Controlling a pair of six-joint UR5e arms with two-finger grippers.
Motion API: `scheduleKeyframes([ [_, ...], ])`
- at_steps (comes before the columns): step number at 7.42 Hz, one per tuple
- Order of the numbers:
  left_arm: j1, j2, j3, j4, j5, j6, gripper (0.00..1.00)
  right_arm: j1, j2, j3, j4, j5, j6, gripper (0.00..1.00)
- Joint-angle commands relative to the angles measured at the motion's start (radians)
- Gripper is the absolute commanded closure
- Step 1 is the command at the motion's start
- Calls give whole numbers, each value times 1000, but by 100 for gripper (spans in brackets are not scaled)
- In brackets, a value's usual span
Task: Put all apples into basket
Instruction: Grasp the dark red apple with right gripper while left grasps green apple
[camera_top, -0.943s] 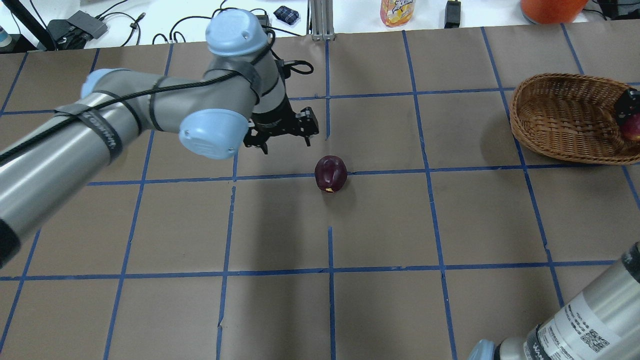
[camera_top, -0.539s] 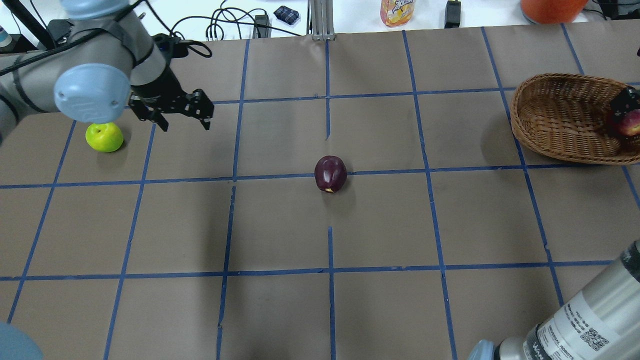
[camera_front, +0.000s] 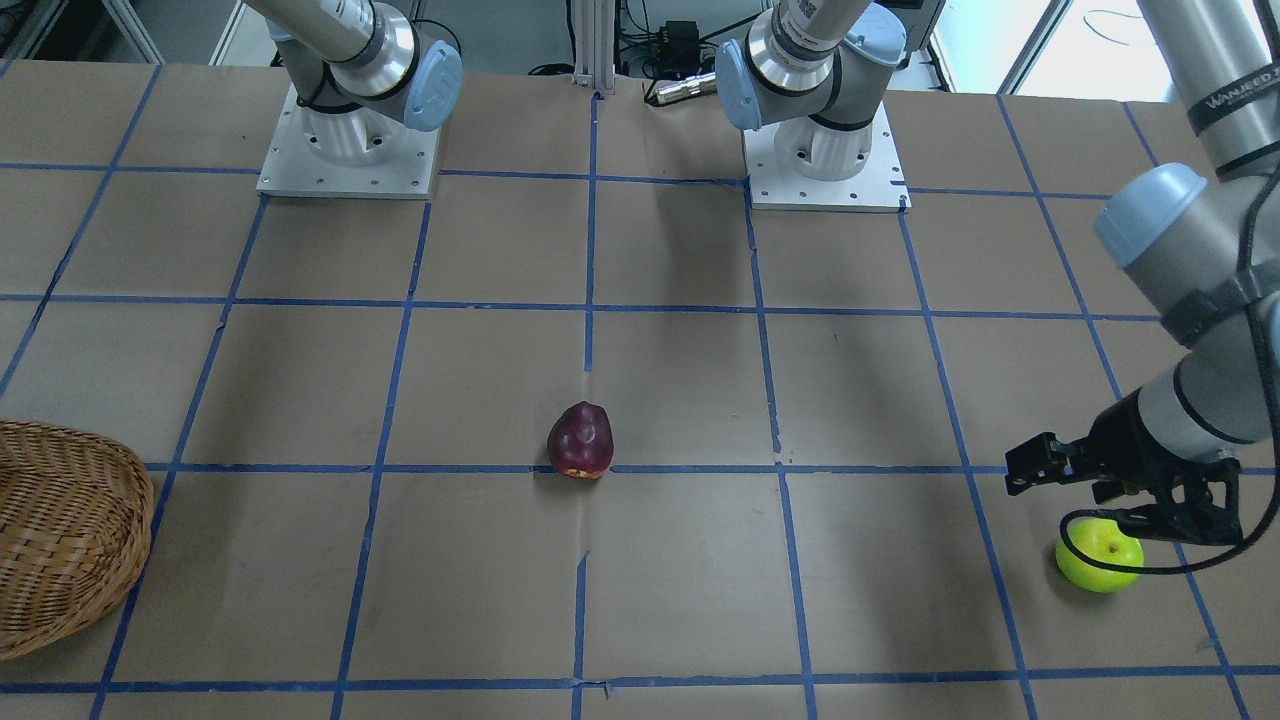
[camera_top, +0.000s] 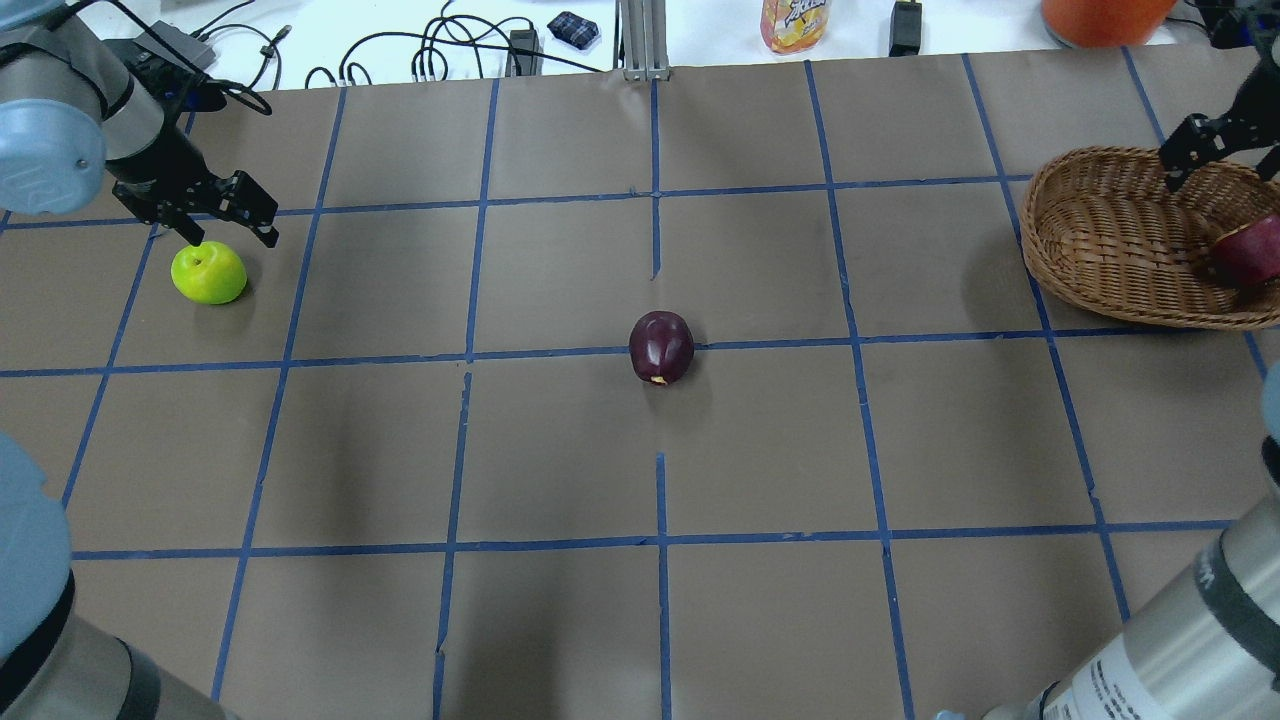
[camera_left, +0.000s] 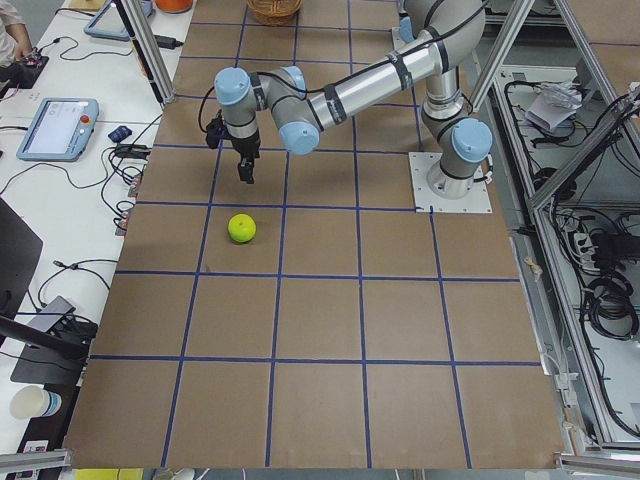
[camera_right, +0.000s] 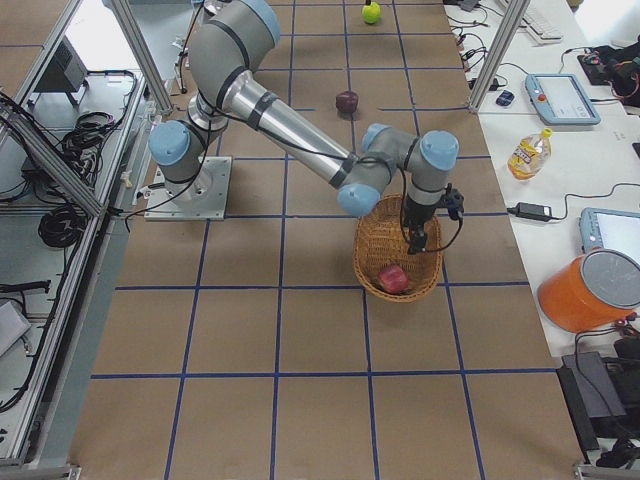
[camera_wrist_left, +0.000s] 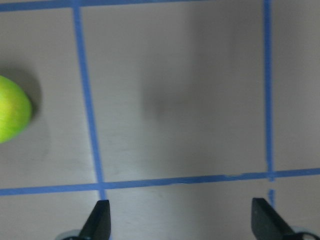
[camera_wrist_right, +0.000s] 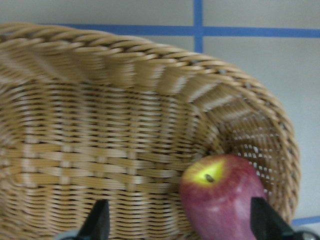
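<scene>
You see the wicker basket (camera_top: 1100, 230) and its red apple (camera_top: 1248, 252) cut off at the overhead view's right edge, the green apple (camera_wrist_left: 12, 114) clipped in the left wrist view.

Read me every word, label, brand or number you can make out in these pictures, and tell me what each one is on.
"WANJEED", then letters lost at the picture's edge: printed on the left arm.
White sticker on the right arm: print too small to read.
Bottle beyond the table: label blurred and cut off, not readable.

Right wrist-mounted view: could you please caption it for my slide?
Red apple lies in wicker basket beneath open right hand.
</scene>
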Motion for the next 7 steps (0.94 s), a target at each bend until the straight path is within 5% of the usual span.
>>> scheduleKeyframes([
  [1, 57, -88, 21, 110, 3, 64, 0, 213, -83, 0, 157, 81, 361, 0],
  [3, 72, -151, 56, 138, 73, 70, 0, 443, -83, 8, 157, 201, 754, 0],
  [7, 95, -251, 97, 139, 63, 82, 0, 694, 18, 25, 110, 292, 1116, 0],
])
